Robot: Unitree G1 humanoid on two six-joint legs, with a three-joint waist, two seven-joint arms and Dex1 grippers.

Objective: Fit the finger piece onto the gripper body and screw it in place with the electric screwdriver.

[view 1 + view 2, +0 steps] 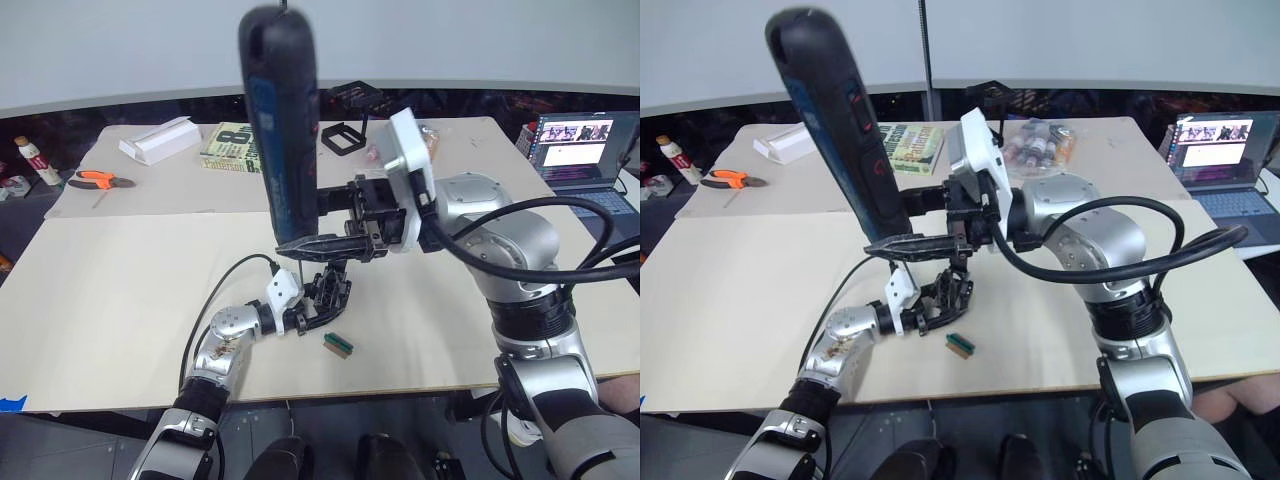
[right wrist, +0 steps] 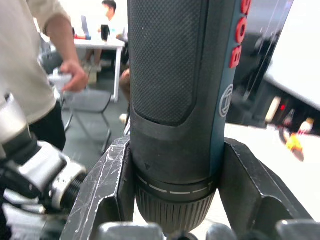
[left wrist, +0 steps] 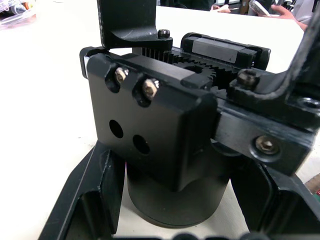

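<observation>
Beige table [image 1: 120, 270]; laptop [image 1: 585, 150] beside it.

The left hand [image 1: 318, 300] lay low on the bench [image 1: 120, 300], forearm angled inward, its fingers closed around the gripper body [image 3: 165, 135]. Directly above that block, the right hand [image 1: 325, 243] reached in from the right (elbow bent, wrist turned sideways), fingers clamped on the upright electric screwdriver [image 1: 282, 120].
</observation>
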